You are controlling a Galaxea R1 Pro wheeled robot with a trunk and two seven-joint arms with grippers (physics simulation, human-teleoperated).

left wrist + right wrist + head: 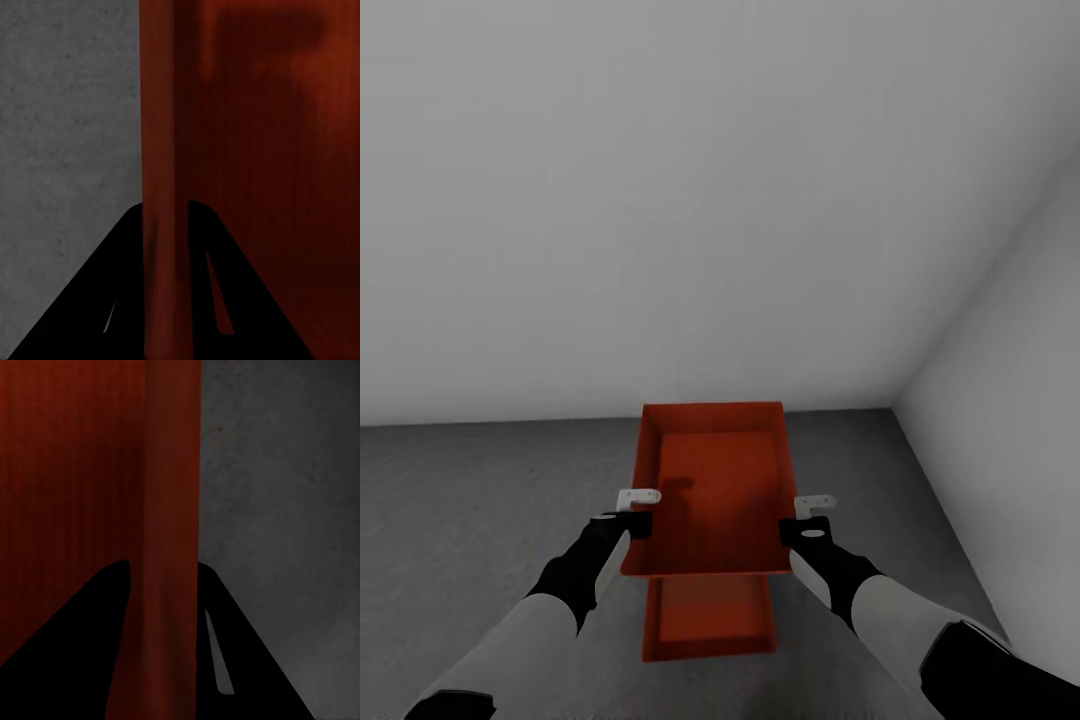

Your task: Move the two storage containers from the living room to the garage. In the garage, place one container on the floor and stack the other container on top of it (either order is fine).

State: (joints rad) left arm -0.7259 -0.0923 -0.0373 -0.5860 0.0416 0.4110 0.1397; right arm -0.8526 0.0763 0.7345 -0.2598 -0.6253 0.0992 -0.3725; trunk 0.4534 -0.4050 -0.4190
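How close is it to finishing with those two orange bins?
Nearly there. One container already lies on the garage floor. The second container is held above it, the left gripper and right gripper each clamped on a side wall. Left: lower it onto the bottom one and let go.

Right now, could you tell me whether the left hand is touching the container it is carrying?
Touching. The left wrist view shows the left hand with a finger either side of the upper container's wall, no gap visible.

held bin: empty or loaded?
Empty. The held container shows a bare flat bottom; left gripper and right gripper clamp its side walls.
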